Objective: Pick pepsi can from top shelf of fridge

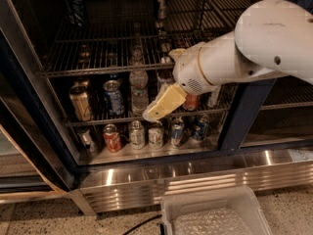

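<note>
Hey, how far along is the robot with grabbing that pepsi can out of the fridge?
Done: the fridge stands open and the arm reaches inside. In hand: the claw hovers apart from the pepsi can, to its right. Left: close on the can, grip it and lift it off its wire rack.
</note>
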You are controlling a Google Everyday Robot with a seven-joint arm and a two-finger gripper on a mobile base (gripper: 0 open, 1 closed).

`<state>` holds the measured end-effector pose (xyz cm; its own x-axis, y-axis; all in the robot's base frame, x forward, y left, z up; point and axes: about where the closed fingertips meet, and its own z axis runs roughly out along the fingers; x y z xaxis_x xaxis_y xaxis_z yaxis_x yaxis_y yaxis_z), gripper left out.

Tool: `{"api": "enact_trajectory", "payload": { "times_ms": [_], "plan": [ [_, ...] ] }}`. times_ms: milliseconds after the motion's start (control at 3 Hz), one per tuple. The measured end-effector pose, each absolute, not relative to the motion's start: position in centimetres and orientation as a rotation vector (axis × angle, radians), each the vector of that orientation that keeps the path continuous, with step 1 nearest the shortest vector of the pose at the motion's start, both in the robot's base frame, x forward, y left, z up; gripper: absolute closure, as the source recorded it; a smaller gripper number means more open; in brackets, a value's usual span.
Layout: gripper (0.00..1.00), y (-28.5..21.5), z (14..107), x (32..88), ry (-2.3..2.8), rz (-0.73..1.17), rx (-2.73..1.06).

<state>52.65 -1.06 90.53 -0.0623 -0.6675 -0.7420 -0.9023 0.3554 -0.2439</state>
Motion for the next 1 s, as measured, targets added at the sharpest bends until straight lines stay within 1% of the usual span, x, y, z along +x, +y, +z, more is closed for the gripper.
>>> {"api": "enact_trajectory", "payload": {
  "times_ms": [333, 1000],
  "plan": [
    [0.0, -1.1, 90.5, 52.7, 1.8, 0.362, -1.384],
    [0.0, 2.7, 91.9, 56.2, 1.645, 0.364, -1.351]
  ]
}}
